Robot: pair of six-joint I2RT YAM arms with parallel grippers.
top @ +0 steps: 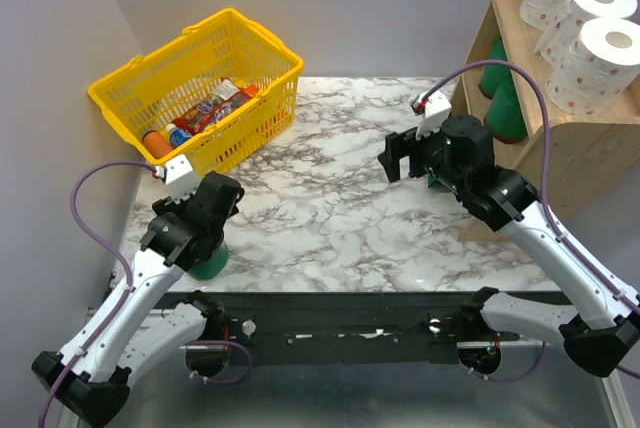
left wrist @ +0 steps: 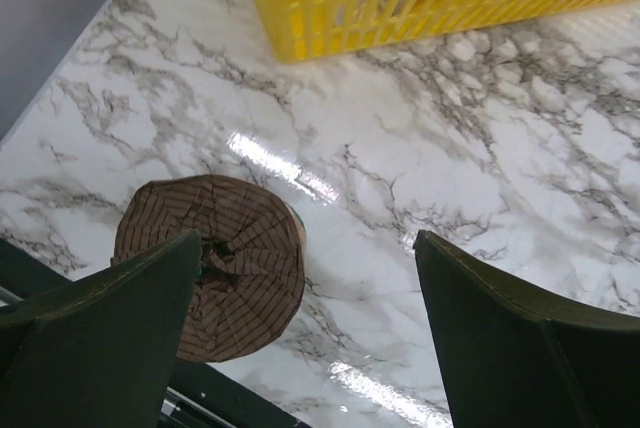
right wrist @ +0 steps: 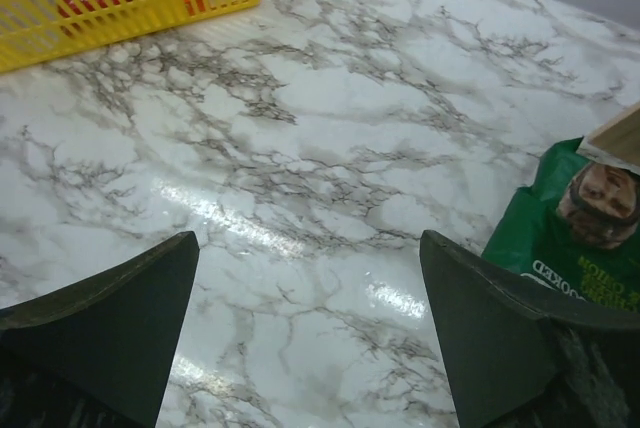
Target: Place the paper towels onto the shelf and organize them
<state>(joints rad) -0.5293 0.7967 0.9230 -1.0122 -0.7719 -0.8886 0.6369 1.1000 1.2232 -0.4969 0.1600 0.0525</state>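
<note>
Three white paper towel rolls (top: pixel 598 8) sit in a row on the top tier of the wooden shelf (top: pixel 590 148), at the far right of the marble worktop (top: pixel 330 218). Each roll touches its neighbour. On the tier below stand two green rolls (top: pixel 505 98), close together. The right wrist view catches another green roll just under the shelf's wooden edge, its wrapper printed and its end brown.

One more green roll (top: pixel 210 266) stands upright near the worktop's near-left corner, right under the left arm. The left end effector (left wrist: pixel 308 248) hangs above it with its fingers spread wide, gripping nothing. The roll's brown, pleated end lies toward the left finger (left wrist: pixel 110 318) rather than centred between the two. From here I can't tell whether that finger touches it.

The right end effector (right wrist: pixel 310 238) is released too, its fingers wide apart over bare marble in front of the shelf.

The yellow basket (top: pixel 250 128) stands at the far left corner, well apart from the shelf, with a few colourful packets (top: pixel 205 108) in it.
</note>
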